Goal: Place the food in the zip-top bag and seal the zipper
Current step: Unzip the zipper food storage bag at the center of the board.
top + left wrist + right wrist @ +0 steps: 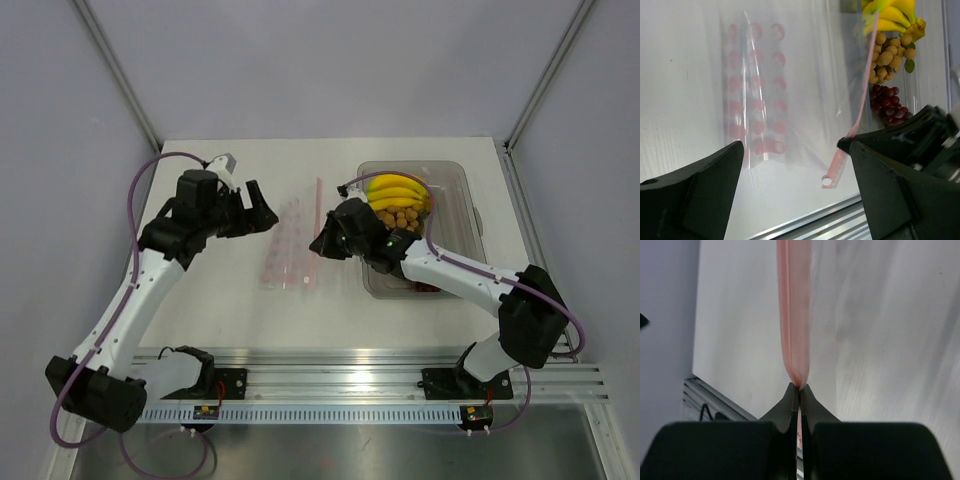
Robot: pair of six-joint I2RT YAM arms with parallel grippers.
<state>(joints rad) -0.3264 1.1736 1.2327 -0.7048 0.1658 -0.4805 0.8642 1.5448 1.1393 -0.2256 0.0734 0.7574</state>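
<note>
The zip-top bag, clear with pink-red dots, hangs from my right gripper over the white table; its dots also show in the left wrist view. Its zipper is a pink strip lifted along the bag's right edge. My right gripper is shut on the zipper near its near end. My left gripper stands open just left of the bag, holding nothing. The bananas, the tan round fruits and the dark red grapes lie in a tray to the right of the bag.
The rigid clear tray that holds the food stands at the right of the table, with my right arm reaching across its middle from the near-right corner. An aluminium rail runs along the table's near edge. Grey walls enclose the table on three sides.
</note>
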